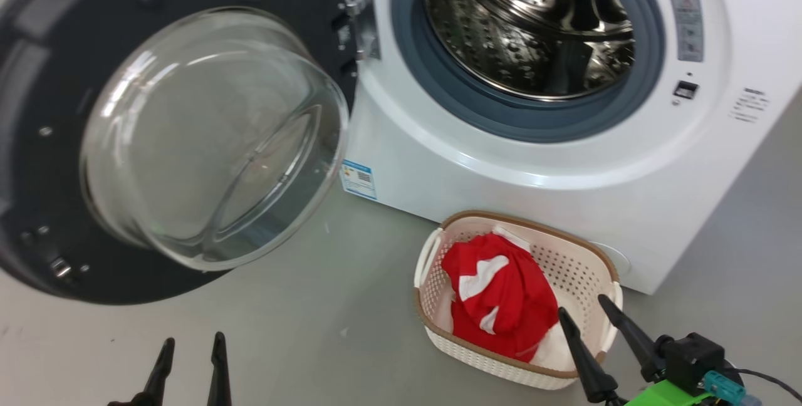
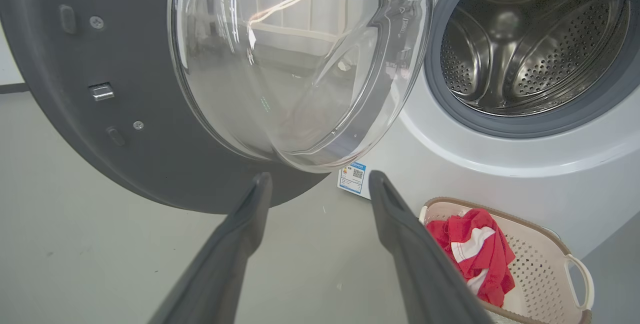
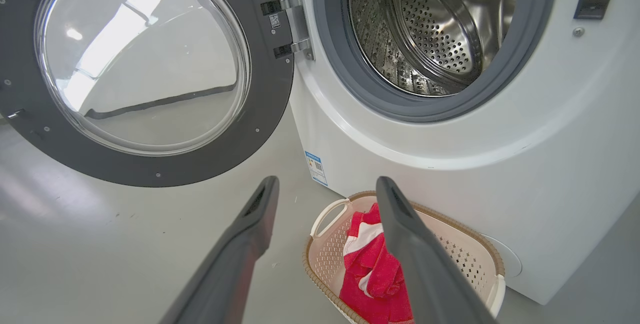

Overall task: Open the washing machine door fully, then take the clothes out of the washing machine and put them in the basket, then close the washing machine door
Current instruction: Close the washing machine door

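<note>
The washing machine door [image 1: 182, 130] stands swung wide open to the left, its bulging glass facing me; it also shows in the wrist views [image 2: 280, 64] [image 3: 145, 64]. The washing machine [image 1: 564, 161] shows a bare steel drum [image 1: 532, 24]. The red and white clothes [image 1: 501, 296] lie in the cream basket [image 1: 576, 268] on the floor before the machine. My left gripper [image 1: 191, 343] is open at the lower left, below the door, holding nothing. My right gripper [image 1: 586, 306] is open just over the basket's near right corner, also holding nothing.
Grey floor [image 1: 313, 306] spreads between the open door and the basket. A blue label [image 1: 358, 179] sits on the machine's lower left front. The door's metal hinge [image 1: 362, 14] joins it to the machine.
</note>
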